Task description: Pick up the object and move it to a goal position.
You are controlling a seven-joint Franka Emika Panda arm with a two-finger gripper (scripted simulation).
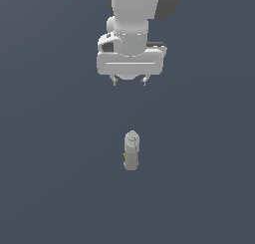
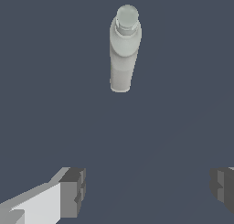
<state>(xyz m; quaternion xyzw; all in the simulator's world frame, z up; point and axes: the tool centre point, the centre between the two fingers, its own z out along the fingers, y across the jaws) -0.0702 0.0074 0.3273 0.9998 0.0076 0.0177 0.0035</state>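
The object (image 1: 131, 150) is a small pale grey-beige bottle-like block on the dark grey floor, with its rounded cap end toward the arm and a green mark on its side toward the exterior view's left. The wrist view shows the same object (image 2: 123, 49) with its cap pointing away from the fingers. My gripper (image 1: 129, 81) hangs from the white arm well above and behind the object, not touching it. The fingers (image 2: 73, 191) stand wide apart with nothing between them.
Only the plain dark grey floor (image 1: 50, 188) surrounds the object. The white arm body (image 1: 132, 39) fills the upper middle of the exterior view.
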